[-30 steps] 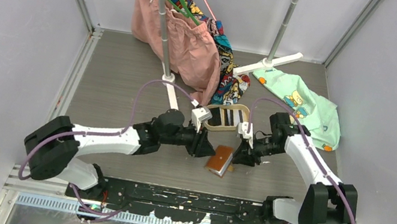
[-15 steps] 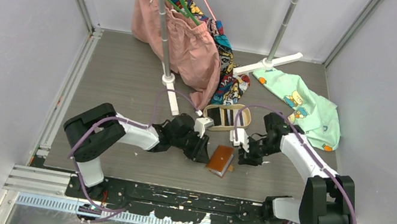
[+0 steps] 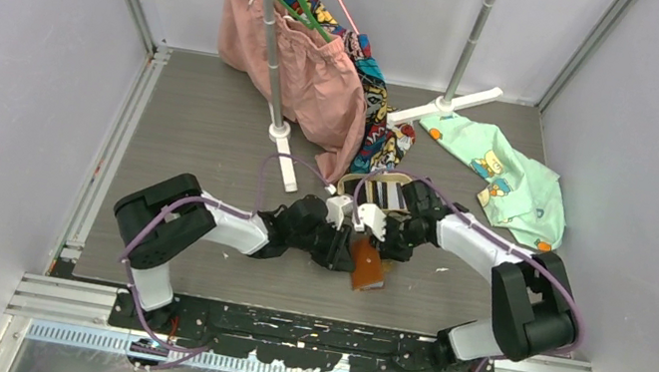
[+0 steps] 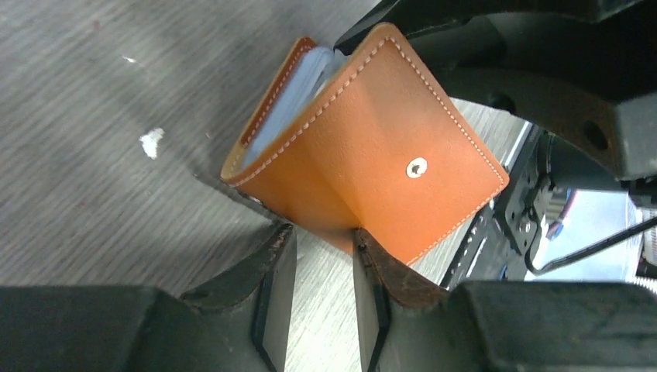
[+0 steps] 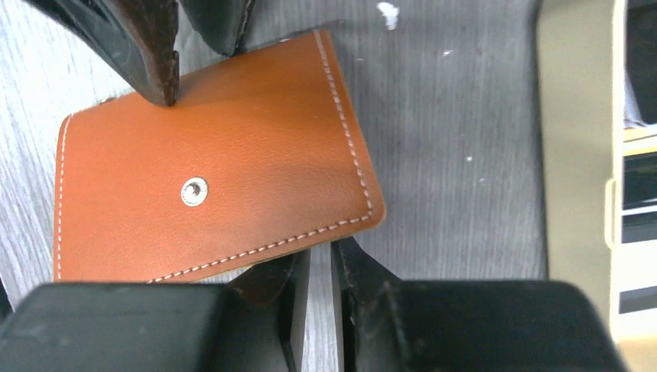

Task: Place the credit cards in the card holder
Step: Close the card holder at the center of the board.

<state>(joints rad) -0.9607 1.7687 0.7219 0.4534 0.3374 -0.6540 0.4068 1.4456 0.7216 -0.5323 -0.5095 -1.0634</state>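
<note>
The card holder [image 4: 372,147], tan-orange leather with a metal snap, stands half folded on the table [image 4: 93,155], bluish pockets showing at its top. My left gripper [image 4: 321,232] is open, its tips against the holder's fold and only table in the gap. My right gripper [image 5: 319,252] is open by a narrow slit with nothing in it; the edge of the card holder [image 5: 209,186] lies over one fingertip. Seen from above, both grippers, left [image 3: 342,248] and right [image 3: 378,239], meet at the holder [image 3: 366,265]. Dark and whitish credit cards [image 3: 383,193] lie in the beige tray [image 5: 577,116].
A clothes rack's white feet [image 3: 285,164] and poles stand behind the arms, with a pink garment [image 3: 297,54] and a patterned one [image 3: 379,119] hanging there. A mint-green shirt [image 3: 509,176] lies at the back right. Small white flecks [image 4: 151,141] dot the table.
The right gripper has swung left onto the card holder and narrowed its jaws. The left arm has come down and stayed at the holder, which now stands more upright.
</note>
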